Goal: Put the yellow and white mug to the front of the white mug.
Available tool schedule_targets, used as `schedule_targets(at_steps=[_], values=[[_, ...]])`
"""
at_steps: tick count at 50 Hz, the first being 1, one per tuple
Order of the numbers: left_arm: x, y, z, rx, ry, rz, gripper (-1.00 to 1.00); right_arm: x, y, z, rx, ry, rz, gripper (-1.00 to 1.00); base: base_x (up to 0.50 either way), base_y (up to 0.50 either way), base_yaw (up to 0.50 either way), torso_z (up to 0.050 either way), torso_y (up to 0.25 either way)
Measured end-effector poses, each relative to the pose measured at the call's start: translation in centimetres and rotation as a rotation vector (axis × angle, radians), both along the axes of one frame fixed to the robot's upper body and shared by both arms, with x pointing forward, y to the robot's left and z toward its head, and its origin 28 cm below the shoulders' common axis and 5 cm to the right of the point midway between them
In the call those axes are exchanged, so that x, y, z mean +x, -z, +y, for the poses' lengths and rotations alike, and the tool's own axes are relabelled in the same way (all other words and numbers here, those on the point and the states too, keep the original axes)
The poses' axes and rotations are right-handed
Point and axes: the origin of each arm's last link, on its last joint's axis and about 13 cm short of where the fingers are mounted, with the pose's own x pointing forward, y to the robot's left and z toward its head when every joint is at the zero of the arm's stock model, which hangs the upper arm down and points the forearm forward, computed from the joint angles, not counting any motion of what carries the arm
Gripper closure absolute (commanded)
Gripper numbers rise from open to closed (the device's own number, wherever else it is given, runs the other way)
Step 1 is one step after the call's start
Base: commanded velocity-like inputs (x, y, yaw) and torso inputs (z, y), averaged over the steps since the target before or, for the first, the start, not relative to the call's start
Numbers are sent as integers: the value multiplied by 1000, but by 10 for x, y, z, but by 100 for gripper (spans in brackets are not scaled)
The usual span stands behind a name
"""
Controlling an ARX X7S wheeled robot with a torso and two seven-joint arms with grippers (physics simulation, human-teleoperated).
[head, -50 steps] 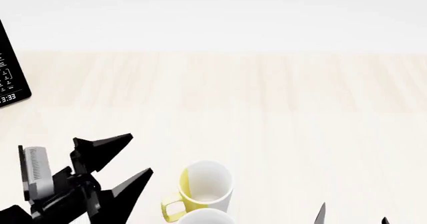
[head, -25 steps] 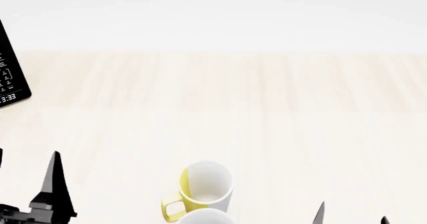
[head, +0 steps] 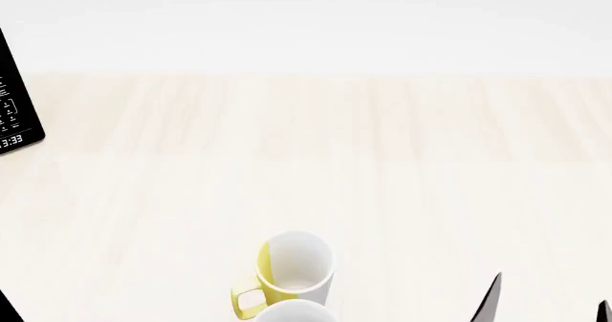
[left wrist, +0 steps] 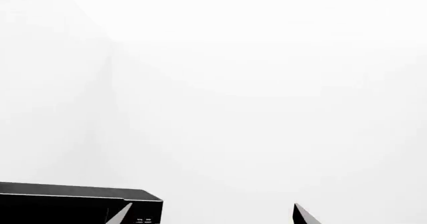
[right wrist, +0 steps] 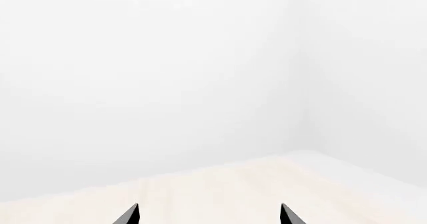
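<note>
Yellow mug (head: 294, 270) stands upright on the counter (head: 383, 164), near the head view's lower edge, long axis vertical, mouth up. Handle points toward the robot's left and slightly toward the robot. White mug (head: 292, 312) just behind it on the robot side; only its rim shows, and contact between the two cannot be judged.

Right fingers (head: 550, 306): two tips at the lower right edge, spread wide, holding nothing; well apart from the mugs. Left fingers (left wrist: 212, 215): tips apart in the wrist view, empty, facing blank wall and a black appliance (left wrist: 73, 204).

Risks, as judgement: the mugs sit so close that any further reach could knock the white mug. Both mugs lie near the frame edge, so a collision could go unseen.
</note>
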Motion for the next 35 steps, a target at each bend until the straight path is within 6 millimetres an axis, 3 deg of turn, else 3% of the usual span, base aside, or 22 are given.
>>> schedule_targets(at_steps=[16, 35], values=[[-17, -18, -1, 12, -37, -59, -100, -11, -13, -5, -1, 23, -80, -100, 0, 0, 0, 0, 0], [-16, -23, 3, 1, -98, -31, -100, -19, -16, -4, -79, -26, -152, -100, 0, 0, 0, 0, 0]])
